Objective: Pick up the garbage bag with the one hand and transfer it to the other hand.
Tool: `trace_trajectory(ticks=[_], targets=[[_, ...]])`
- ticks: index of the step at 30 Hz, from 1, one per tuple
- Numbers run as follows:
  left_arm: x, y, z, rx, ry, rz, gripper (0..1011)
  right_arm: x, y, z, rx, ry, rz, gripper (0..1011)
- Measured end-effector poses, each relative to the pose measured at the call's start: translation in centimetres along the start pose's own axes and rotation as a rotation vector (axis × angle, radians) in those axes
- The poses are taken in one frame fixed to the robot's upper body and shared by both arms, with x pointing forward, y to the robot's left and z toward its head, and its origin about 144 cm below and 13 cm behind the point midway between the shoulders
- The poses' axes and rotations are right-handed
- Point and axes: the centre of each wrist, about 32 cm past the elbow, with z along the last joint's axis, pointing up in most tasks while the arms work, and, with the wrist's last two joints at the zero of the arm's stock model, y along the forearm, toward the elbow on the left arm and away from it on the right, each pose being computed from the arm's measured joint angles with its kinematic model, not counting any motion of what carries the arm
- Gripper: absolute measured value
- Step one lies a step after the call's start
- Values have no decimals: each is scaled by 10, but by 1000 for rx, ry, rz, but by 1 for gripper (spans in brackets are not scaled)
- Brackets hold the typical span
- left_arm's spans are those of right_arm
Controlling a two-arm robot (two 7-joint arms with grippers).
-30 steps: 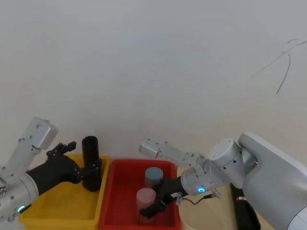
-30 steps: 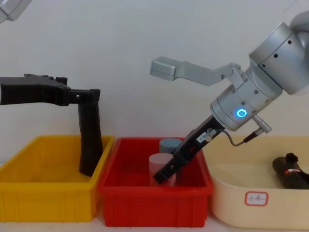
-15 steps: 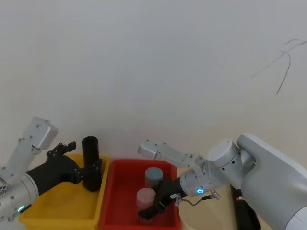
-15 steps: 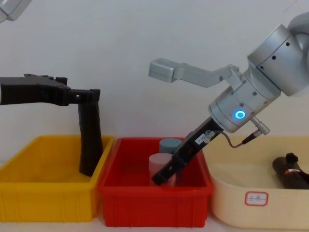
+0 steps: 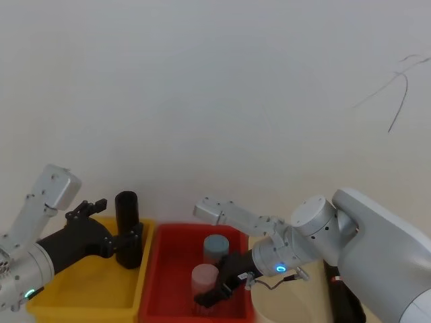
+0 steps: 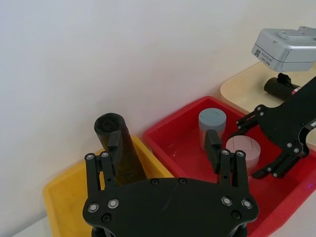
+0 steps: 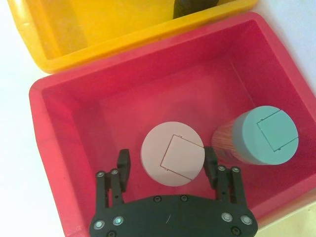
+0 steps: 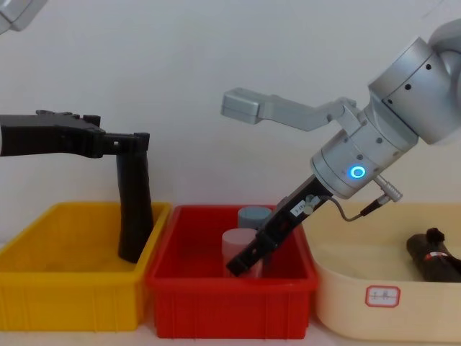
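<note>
Right gripper (image 7: 168, 170) jaws apart around pink canister (image 7: 173, 155); left gripper (image 8: 135, 140) jaws open at top of plain black roll (image 8: 135, 209).

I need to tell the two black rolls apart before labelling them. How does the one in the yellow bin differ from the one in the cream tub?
The tall black roll stands nearly upright in the yellow bin; the garbage bag lies on its side in the cream tub. The tall black roll is plain and slim; the garbage bag is thicker and carries a red-and-white label. The left hand is at the tall roll's top; nothing touches the garbage bag. Both are black rolls.
</note>
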Motion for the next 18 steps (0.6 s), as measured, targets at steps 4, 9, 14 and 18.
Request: trace_trajectory(ticks=[4, 9, 14, 18], targets=[[0, 0, 0, 0, 0, 0, 1000, 0, 0, 0, 0, 0, 1, 820], [0, 0, 0, 0, 0, 0, 1000, 0, 0, 0, 0, 0, 1, 680], [0, 0, 0, 0, 0, 0, 1000, 0, 0, 0, 0, 1, 2, 666], [0, 0, 0, 0, 0, 0, 1000, 0, 0, 0, 0, 1, 2, 665]])
